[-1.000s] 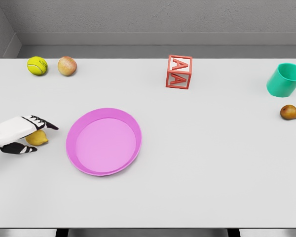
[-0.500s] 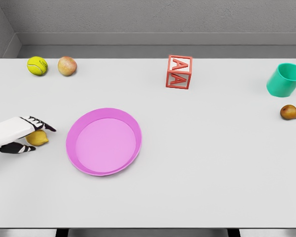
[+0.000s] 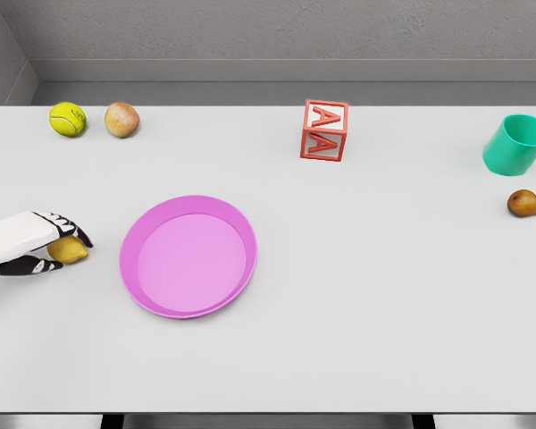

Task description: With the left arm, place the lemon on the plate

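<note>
My left hand (image 3: 31,243) sits at the far left edge of the surface (image 3: 357,295), fingers curled down around the lemon (image 3: 68,251), thumb below it, the other fingers (image 3: 70,228) draped over its top. I read that as a grasp closing on the lemon, though only the fruit's right end pokes out past my fingertips, so I can't confirm full contact. The lemon rests on the surface, inside my hand, its long axis running roughly left-right, pointed tip toward the plate.

Key relation: the pink plate (image 3: 136,286) lies directly to the right of the lemon, near but not touching, with a strip of bare surface between. So the carry looks like a short lift and a sideways move right over the near rim. My right arm isn't visible; left is the only hand near the lemon anyway.

Task judged early: lemon gripped or nearly so, not lifted, plate holds nothing.
</note>
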`<move>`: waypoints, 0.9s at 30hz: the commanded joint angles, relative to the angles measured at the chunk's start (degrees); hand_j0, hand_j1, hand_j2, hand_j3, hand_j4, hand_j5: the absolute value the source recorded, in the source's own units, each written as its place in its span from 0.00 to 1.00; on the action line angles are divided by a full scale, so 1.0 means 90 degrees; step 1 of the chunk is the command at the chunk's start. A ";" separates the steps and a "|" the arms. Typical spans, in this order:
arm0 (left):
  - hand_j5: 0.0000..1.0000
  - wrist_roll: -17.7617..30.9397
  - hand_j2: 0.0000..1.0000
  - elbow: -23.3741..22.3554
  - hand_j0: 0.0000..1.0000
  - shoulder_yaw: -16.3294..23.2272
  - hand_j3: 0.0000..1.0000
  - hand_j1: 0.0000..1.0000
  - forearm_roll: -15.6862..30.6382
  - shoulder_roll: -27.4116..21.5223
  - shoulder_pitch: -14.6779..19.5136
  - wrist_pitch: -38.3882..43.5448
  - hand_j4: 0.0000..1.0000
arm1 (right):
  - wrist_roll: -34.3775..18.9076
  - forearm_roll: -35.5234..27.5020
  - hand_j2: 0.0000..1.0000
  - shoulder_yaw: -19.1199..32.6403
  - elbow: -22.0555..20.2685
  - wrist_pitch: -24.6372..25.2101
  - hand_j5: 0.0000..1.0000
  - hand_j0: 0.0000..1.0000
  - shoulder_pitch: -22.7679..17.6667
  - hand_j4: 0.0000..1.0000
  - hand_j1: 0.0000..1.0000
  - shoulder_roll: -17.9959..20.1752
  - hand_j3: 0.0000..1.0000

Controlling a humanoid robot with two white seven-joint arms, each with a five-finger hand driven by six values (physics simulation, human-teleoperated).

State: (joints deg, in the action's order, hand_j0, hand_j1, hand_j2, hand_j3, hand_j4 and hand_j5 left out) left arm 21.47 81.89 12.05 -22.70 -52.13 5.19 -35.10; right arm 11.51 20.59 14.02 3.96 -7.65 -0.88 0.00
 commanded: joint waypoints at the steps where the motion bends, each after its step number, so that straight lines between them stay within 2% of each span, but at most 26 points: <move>1: 0.58 -0.0003 0.58 0.0003 0.58 -0.0001 0.58 0.58 0.0041 -0.0009 0.0000 0.0011 0.58 | 0.0000 -0.0003 1.00 0.0004 0.0000 0.0000 1.00 1.00 0.0000 1.00 1.00 0.0000 1.00; 3: 0.55 -0.0003 0.55 0.0032 0.55 -0.0001 0.55 0.55 0.0041 -0.0009 0.0000 0.0011 0.55 | 0.0000 -0.0003 1.00 0.0005 0.0000 0.0000 1.00 1.00 0.0000 1.00 1.00 0.0000 1.00; 13: 0.55 -0.0013 0.55 0.0071 0.55 -0.0079 0.55 0.55 0.0119 0.0021 0.0068 0.0011 0.55 | 0.0000 -0.0003 1.00 0.0005 0.0000 0.0000 1.00 1.00 0.0000 1.00 1.00 0.0000 1.00; 17: 0.55 -0.0013 0.55 0.0071 0.55 -0.0069 0.55 0.55 0.0119 0.0021 0.0224 0.0011 0.55 | 0.0000 -0.0003 1.00 0.0004 0.0000 0.0000 1.00 1.00 0.0000 1.00 1.00 0.0000 1.00; 27: 0.54 -0.0061 0.54 0.0071 0.54 -0.0098 0.54 0.54 0.0158 0.0089 0.0244 0.0011 0.54 | 0.0000 -0.0003 1.00 0.0005 0.0000 0.0000 1.00 1.00 0.0000 1.00 1.00 0.0000 1.00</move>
State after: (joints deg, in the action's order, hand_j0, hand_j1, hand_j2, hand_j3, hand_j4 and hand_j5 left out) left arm 21.07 82.49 11.32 -21.79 -51.36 7.56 -35.11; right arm 11.51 20.59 14.02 3.96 -7.65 -0.88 0.00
